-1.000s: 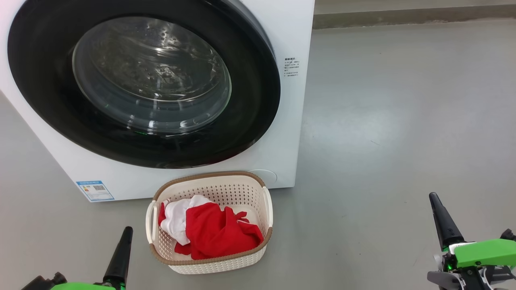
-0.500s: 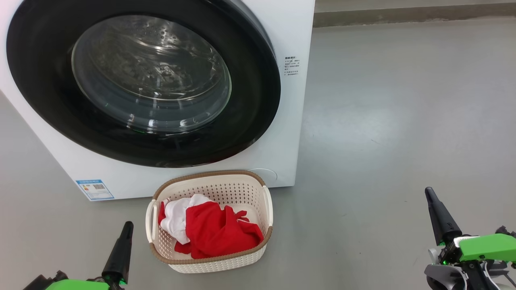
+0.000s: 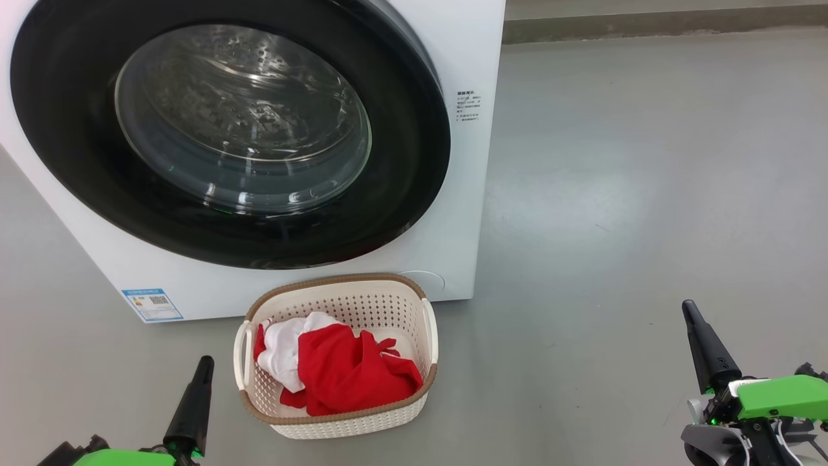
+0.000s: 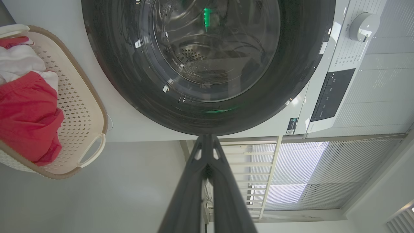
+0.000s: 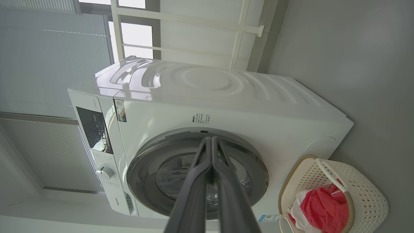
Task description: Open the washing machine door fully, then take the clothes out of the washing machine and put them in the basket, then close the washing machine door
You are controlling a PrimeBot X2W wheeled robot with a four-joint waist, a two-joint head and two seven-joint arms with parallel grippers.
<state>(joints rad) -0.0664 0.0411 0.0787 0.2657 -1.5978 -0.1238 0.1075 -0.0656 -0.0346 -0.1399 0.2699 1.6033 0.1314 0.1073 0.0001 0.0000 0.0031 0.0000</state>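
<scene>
- Red and white cloth: the clothes (image 3: 349, 372) lie heaped in the basket (image 3: 336, 282), which stands on the floor (image 3: 614, 194) just before the washer (image 3: 475, 58), under the door (image 3: 401, 194).
- We judge them soft, light and limp. A pinch on a raised fold atop the heap would lift them, though a trailing end could catch on the basket's rim.
- The basket looks like light, stiff plastic and may slide on the smooth floor if nudged. Its side handles (image 3: 241, 355) are where to take it.
- The door, a glossy black ring round bulging glass (image 3: 242, 116), seems to sit flush on the washer's front. We judge it rigid, weighty and slick, better pushed on the ring than on the glass.
- The left gripper (image 3: 204, 364) has its fingers pressed together on nothing, low and left of the basket, apart from it.
- The right gripper (image 3: 689, 310) is likewise closed and empty, well off to the right over bare floor.
- Through the glass we see the steel drum (image 4: 194, 56) and no red, so we judge it emptied.
- Around: a blue label (image 3: 152, 304), a dial (image 4: 364, 22), a dark panel (image 4: 333, 94) and blinds (image 4: 307, 168) beyond. Only the basket sits in the path of a low reach to the door.
</scene>
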